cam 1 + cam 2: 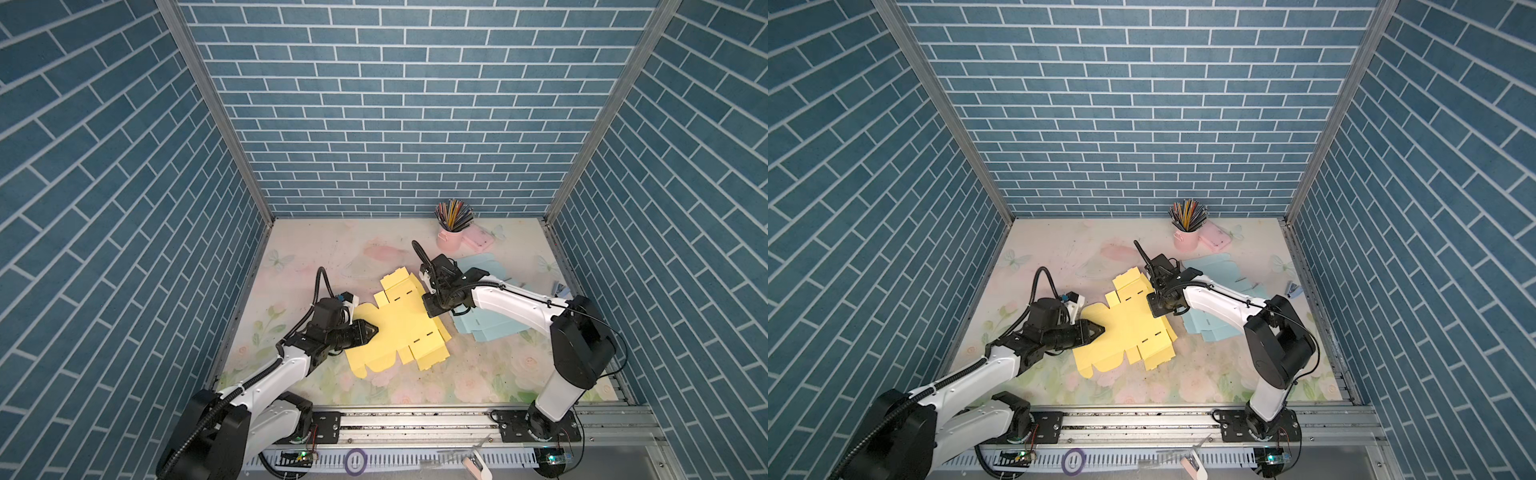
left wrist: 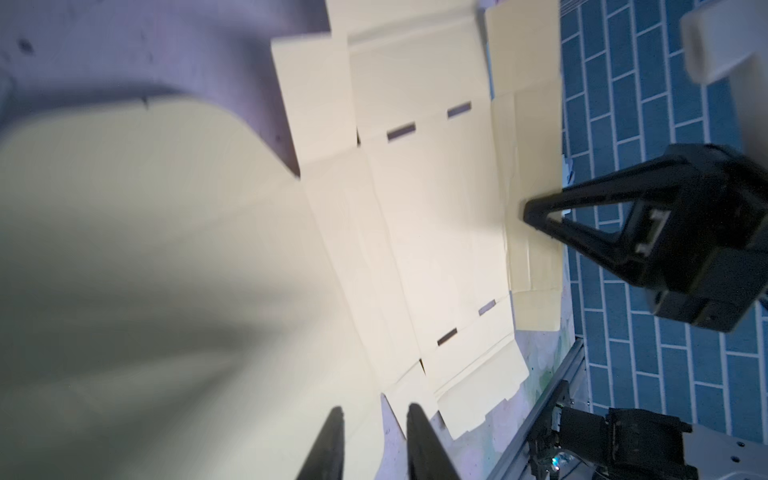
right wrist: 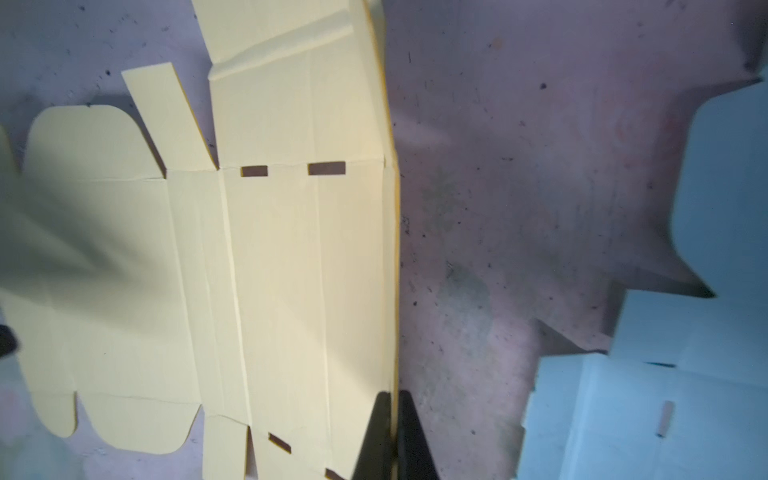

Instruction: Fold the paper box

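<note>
- Back right on the floral mat (image 1: 415, 386): a pink cup (image 1: 449, 241) bristling with coloured pencils (image 1: 454, 214), a flat pink case (image 1: 481, 240) just beside it.
- Right of the action, a loose heap of pale blue blanks (image 1: 486, 328), partly hidden behind the right arm (image 1: 511, 305), near the yellow sheet's right edge but apart from it.
- Centre of the mat, between both arms: the paper box (image 1: 399, 332), a yellow die-cut blank opened out nearly flat, far flaps kinked upward.
- In low from the left, left gripper (image 1: 373, 331) levelled over the rounded lid flap, fingers (image 2: 415, 419) a narrow gap apart; cannot tell whether any card is caught.
- Over from the right, elbow high, wrist tipped down, right gripper (image 3: 395, 401) squeezed tight on the sheet's long right edge, that strip turned up on edge.
- Thin matte card, crisp score lines, small rectangular slots, rounded tuck corners.
- Black tapering fingers; mat scuffed and speckled up close.
</note>
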Robot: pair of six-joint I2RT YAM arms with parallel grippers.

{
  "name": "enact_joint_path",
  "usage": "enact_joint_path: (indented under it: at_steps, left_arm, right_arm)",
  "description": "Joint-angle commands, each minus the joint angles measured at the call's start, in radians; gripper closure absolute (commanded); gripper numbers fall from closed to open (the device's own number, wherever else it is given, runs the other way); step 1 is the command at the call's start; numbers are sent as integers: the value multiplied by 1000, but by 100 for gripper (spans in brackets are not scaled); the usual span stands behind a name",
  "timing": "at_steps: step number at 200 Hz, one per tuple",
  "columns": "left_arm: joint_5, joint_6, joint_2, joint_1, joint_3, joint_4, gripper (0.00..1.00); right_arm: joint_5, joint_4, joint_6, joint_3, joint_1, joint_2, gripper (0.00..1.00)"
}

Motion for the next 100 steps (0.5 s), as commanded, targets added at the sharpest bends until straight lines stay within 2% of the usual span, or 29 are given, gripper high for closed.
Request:
enact_joint_path:
  at_steps: [1, 16, 32, 75, 100]
  left_arm:
    - [37, -24, 28, 82, 41, 68, 83]
    - [40, -14, 81, 123, 74, 92, 90]
    - [40, 10, 157, 126, 120, 117, 94]
    - [4, 48, 320, 123, 226, 145, 95]
    - [19, 54, 386, 120, 255, 174, 96]
  right_arm:
    - [208, -100, -146, -13, 16, -25, 100]
    - [260, -63, -189, -31, 36, -24, 100]
    - [300, -32, -215, -36, 56, -10, 100]
    - [399, 126, -293, -99, 122, -46, 100]
    - [546, 201, -372, -116, 173, -70, 100]
